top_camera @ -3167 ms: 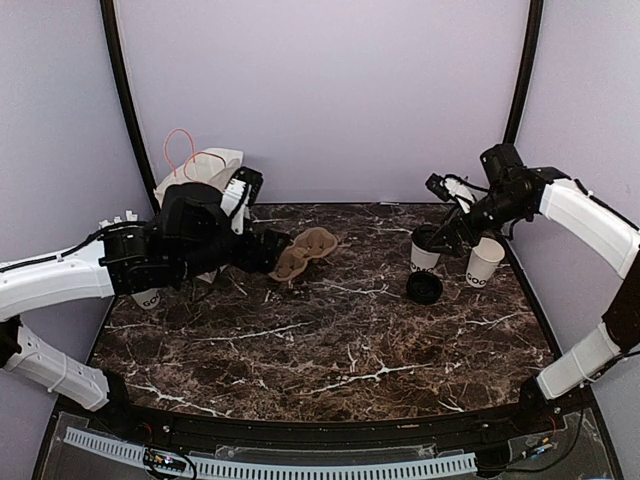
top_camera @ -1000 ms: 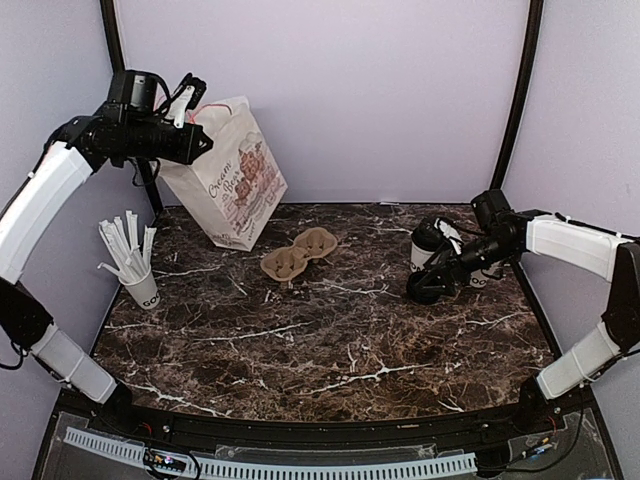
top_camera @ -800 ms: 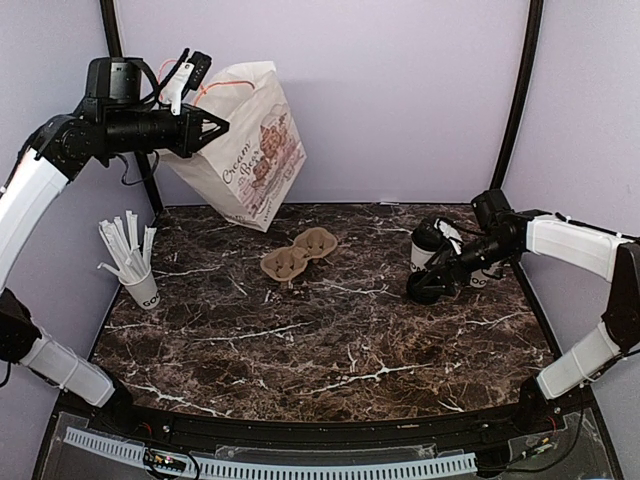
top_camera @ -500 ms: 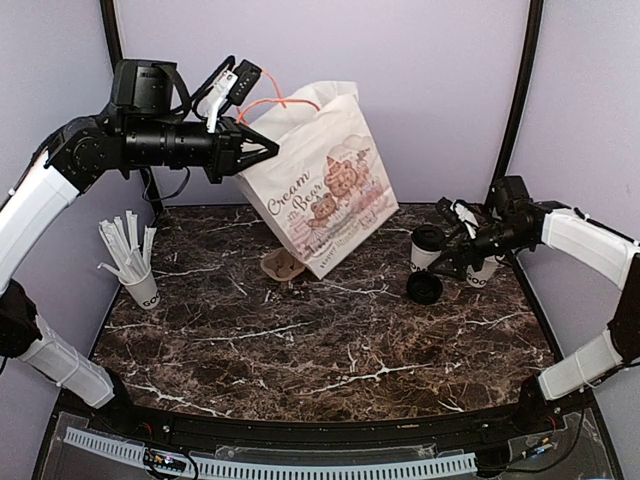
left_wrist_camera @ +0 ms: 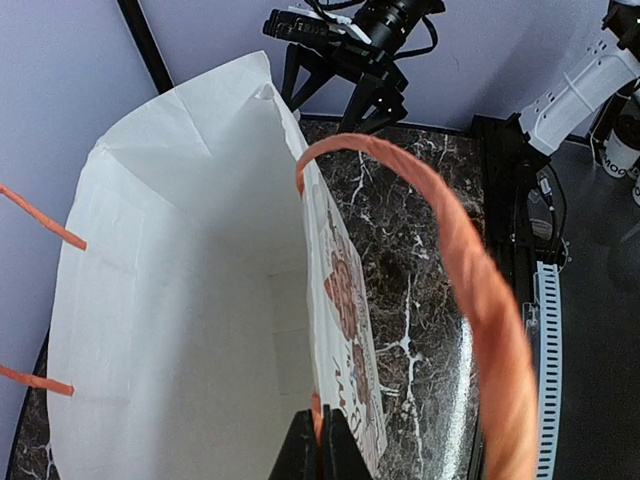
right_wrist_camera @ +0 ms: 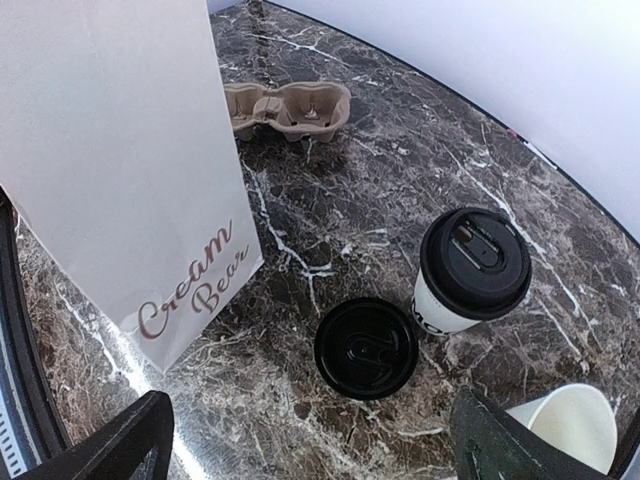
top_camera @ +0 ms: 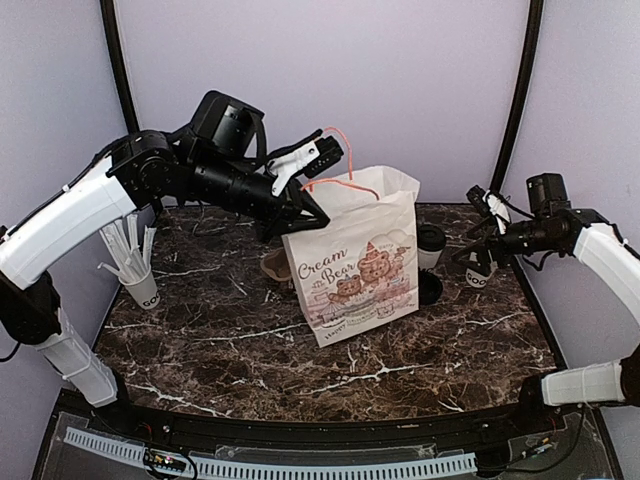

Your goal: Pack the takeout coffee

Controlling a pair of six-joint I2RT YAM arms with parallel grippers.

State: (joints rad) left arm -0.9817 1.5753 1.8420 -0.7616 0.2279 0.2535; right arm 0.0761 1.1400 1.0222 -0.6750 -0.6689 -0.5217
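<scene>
Left jaws clamp the paper bag (top_camera: pixel 355 262); right jaws gape.

Paper bag (top_camera: pixel 355 268): "Cream Bear" txt, front & side.

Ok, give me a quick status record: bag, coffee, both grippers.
paper bag: upright, mouth open, nothing seen inside
left gripper: shut on the bag's rim
takeout coffee: lidded, upright on table, outside bag
right gripper: open, empty, near the coffee
loose black lid: flat on table beside coffee
</scene>
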